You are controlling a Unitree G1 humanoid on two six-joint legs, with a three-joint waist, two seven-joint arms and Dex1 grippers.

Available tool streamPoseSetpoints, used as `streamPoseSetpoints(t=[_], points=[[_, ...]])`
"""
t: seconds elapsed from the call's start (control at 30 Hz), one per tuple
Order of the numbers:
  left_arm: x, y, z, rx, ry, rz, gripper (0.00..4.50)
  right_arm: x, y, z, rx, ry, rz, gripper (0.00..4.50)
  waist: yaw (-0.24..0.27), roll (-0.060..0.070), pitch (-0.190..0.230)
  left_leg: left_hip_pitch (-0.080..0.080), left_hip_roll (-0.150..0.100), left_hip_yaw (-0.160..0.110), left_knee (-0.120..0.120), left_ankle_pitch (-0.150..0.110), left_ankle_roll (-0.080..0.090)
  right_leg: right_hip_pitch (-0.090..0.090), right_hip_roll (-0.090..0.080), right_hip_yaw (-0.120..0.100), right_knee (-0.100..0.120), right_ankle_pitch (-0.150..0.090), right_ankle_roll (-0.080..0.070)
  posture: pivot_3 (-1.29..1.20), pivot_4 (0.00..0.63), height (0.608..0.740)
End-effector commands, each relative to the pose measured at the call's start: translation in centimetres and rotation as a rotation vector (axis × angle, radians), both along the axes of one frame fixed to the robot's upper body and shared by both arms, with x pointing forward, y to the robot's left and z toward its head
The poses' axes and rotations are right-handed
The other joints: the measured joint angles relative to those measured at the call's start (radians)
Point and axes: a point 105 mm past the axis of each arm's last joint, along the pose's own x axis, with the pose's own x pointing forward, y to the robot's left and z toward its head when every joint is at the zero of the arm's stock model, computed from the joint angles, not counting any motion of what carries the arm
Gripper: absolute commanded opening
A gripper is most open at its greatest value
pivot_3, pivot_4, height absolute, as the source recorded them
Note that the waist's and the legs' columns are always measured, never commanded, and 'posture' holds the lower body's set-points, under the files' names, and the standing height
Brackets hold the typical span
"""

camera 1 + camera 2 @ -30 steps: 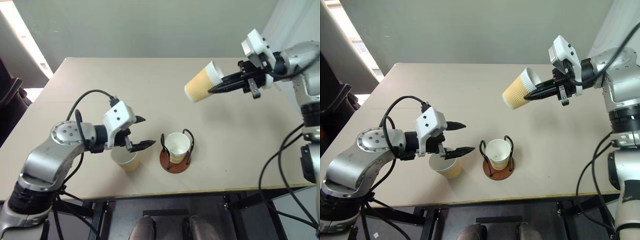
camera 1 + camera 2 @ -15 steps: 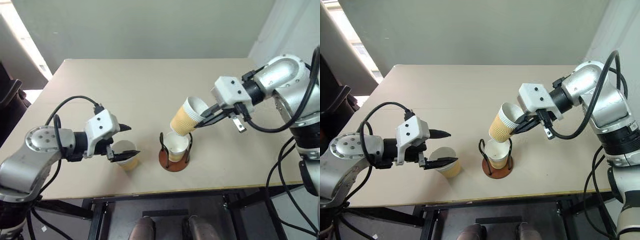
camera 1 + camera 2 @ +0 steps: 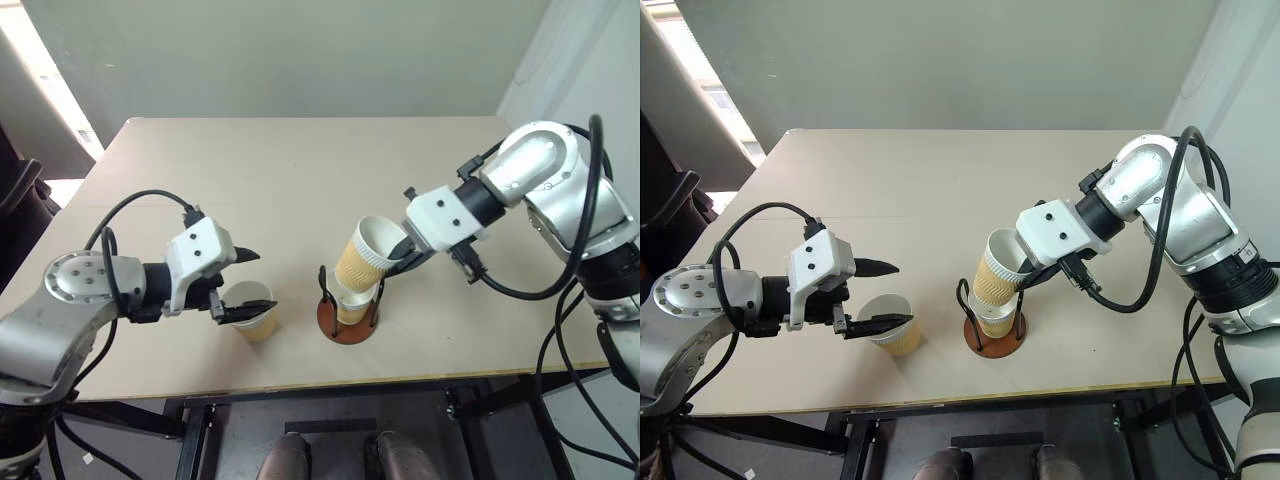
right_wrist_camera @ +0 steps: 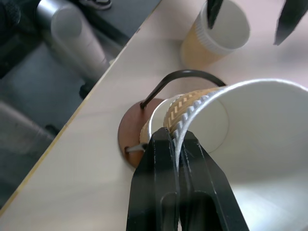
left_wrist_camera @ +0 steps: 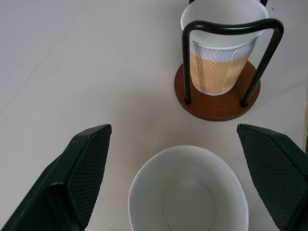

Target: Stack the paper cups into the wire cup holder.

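Paper is what I am pinching: my right gripper [image 3: 1025, 272] is pressed together on the rim of a paper cup [image 3: 997, 264], one finger inside the wall, one outside. The cup is tilting, its bottom entering the cup in the holder [image 5: 221, 57], just below my fingertips. That cup is sitting in the wire cup holder [image 3: 995, 335], between its black loops. My left gripper [image 3: 883, 295] is spreading wide above the third cup [image 5: 188, 191], which is standing on the table [image 3: 300, 170] below its fingers [image 5: 86, 163], untouched. I am judging these cups light, thin and easily crushed, so the rolled rim is the stiffest place to grip, gently.
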Motion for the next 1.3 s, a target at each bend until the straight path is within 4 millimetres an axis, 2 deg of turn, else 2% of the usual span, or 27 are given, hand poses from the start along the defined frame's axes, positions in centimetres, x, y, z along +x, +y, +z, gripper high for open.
streamPoseSetpoints(t=[0.03,0.5,0.63,0.97,1.07,1.17,1.23,1.3], points=[[-0.2,0.2,0.7,0.016,-0.027,-0.003,4.48,0.1,0.1,0.6,-0.022,-0.043,0.033,0.00,0.000,0.000,0.000,0.000,0.000,0.000,0.000,0.000,0.000,0.000,0.000,0.000,0.000,0.000,0.000,0.00,0.150,0.740],[-0.5,0.4,0.1,0.027,0.002,0.014,4.48,0.7,1.0,-0.3,-0.089,-0.116,0.106,0.00,0.000,0.000,0.000,0.000,0.000,0.000,0.000,0.000,0.000,-0.001,0.000,0.000,0.000,0.000,0.000,0.00,0.150,0.740],[-0.4,0.6,-0.1,0.034,0.005,0.025,4.50,0.7,1.0,-0.1,-0.102,-0.128,0.119,0.88,-0.001,0.000,0.000,-0.001,0.000,0.000,0.000,-0.001,0.000,-0.001,0.000,0.000,0.000,-0.001,-0.001,0.00,0.150,0.740],[0.0,0.9,-0.2,0.045,0.007,0.026,4.50,0.3,1.4,1.5,-0.050,-0.143,0.134,4.33,-0.001,0.000,0.000,-0.001,0.000,0.000,-0.001,-0.001,-0.001,-0.002,0.000,0.000,0.000,-0.001,-0.002,0.00,0.150,0.740],[0.2,1.4,0.1,0.063,0.006,0.024,4.50,0.2,2.0,2.9,0.044,-0.128,0.115,4.45,-0.001,0.000,0.000,-0.001,0.000,0.000,-0.001,-0.001,-0.001,-0.002,0.000,0.000,0.000,-0.001,-0.002,0.00,0.150,0.740],[1.0,2.7,0.9,0.114,-0.017,0.033,4.50,1.4,2.6,5.5,0.294,-0.006,-0.027,4.45,-0.001,0.000,0.000,-0.002,0.000,0.000,-0.001,-0.001,-0.001,-0.003,0.000,0.000,0.001,-0.001,-0.002,0.00,0.150,0.740],[1.6,3.0,1.8,0.135,-0.038,-0.003,4.50,2.7,2.6,5.4,0.409,0.016,-0.136,4.45,0.002,-0.001,0.000,-0.002,0.000,-0.001,-0.001,-0.001,-0.001,-0.004,0.000,0.000,0.001,-0.001,-0.003,0.00,0.150,0.740],[2.0,3.1,2.0,0.174,-0.037,-0.054,4.50,2.8,2.9,5.1,0.485,0.071,-0.198,4.45,0.007,-0.002,-0.001,-0.002,0.000,-0.002,-0.001,-0.001,-0.001,-0.003,0.000,0.000,0.001,-0.001,-0.003,0.00,0.150,0.740]])
